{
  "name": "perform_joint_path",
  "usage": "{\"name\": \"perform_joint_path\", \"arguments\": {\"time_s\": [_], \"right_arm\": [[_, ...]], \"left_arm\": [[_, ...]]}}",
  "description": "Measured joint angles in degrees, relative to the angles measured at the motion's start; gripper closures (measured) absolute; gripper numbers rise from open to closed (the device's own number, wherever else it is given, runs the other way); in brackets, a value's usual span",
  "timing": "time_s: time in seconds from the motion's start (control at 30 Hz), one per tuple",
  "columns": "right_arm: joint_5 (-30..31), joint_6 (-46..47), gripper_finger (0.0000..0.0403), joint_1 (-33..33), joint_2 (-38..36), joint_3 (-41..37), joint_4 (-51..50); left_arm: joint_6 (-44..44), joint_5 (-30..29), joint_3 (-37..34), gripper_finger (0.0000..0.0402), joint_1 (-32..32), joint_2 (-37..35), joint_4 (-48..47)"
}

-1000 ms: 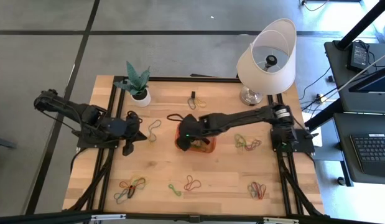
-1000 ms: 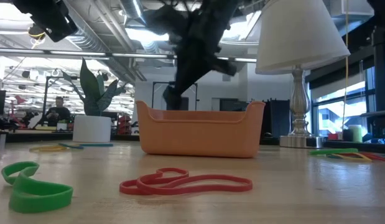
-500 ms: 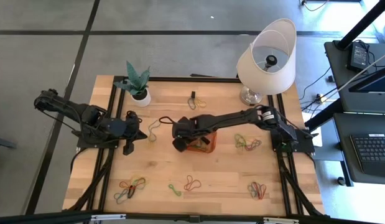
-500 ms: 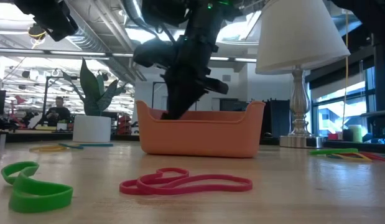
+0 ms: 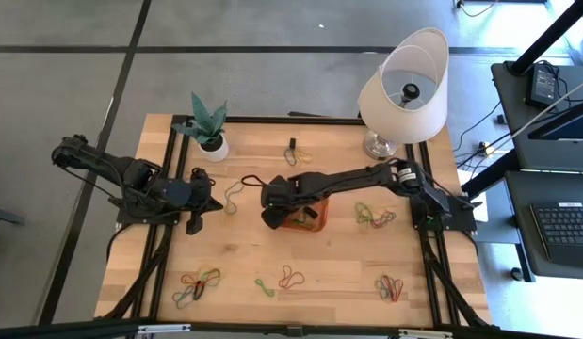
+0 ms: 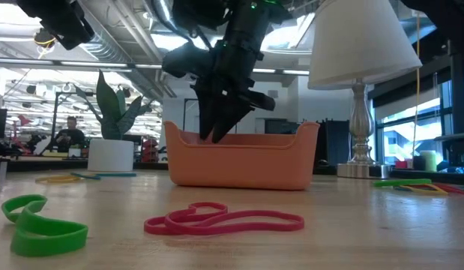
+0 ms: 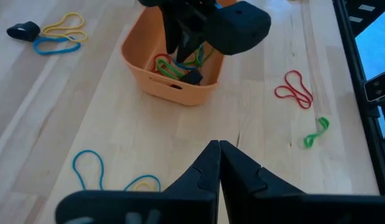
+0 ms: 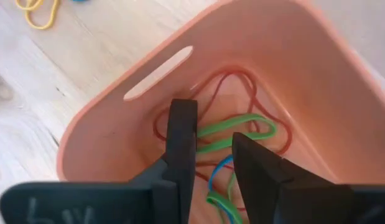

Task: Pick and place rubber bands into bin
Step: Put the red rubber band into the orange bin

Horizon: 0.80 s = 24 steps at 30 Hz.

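Observation:
The orange bin (image 8: 292,56) stands mid-table (image 5: 293,224). Red, green and blue rubber bands (image 8: 242,127) lie on its floor. My right gripper (image 8: 214,124) points steeply down into the bin (image 6: 239,161) near its left end, fingers open, nothing held between them; it also shows in the high view (image 5: 275,215) and the low view (image 6: 217,135). My left gripper (image 7: 219,146) hovers shut over the table's left part (image 5: 194,223). Loose rubber bands lie flat on the wood: blue and yellow (image 5: 234,195), green, red and yellow (image 5: 374,217), red (image 6: 224,220), green (image 6: 40,225).
A white lamp (image 5: 404,85) stands at the far right, and a plant in a white pot (image 5: 210,132) at the far left. More rubber bands lie along the near edge (image 5: 199,281), (image 5: 389,287), and by a small black piece at the far side (image 5: 296,153).
My right gripper has gone down into the bin and a little toward the table's left edge. Its fingers, shut a second ago, have opened inside the bin.

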Motion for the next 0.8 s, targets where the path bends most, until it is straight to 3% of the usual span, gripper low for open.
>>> {"name": "perform_joint_path", "arguments": {"time_s": [0.23,0.5,0.67,0.8], "right_arm": [[0.04,-2.42,0.0309,0.03,-0.37,0.07,0.28],[1.24,-10.14,0.0369,2.54,-6.3,-1.41,-1.41],[6.64,-11.17,0.0398,4.48,-16.4,-9.99,-0.78],[10.26,-6.52,0.0389,8.15,-28.78,-23.77,3.59]], "left_arm": [[2.19,-0.03,0.0,0.0396,0.0,0.46,0.0],[0.22,2.95,-0.02,0.0396,0.0,3.31,0.57],[-0.02,6.05,-0.07,0.0396,0.0,7.36,4.66],[-1.05,5.9,1.46,0.04,0.0,12.22,7.97]]}}
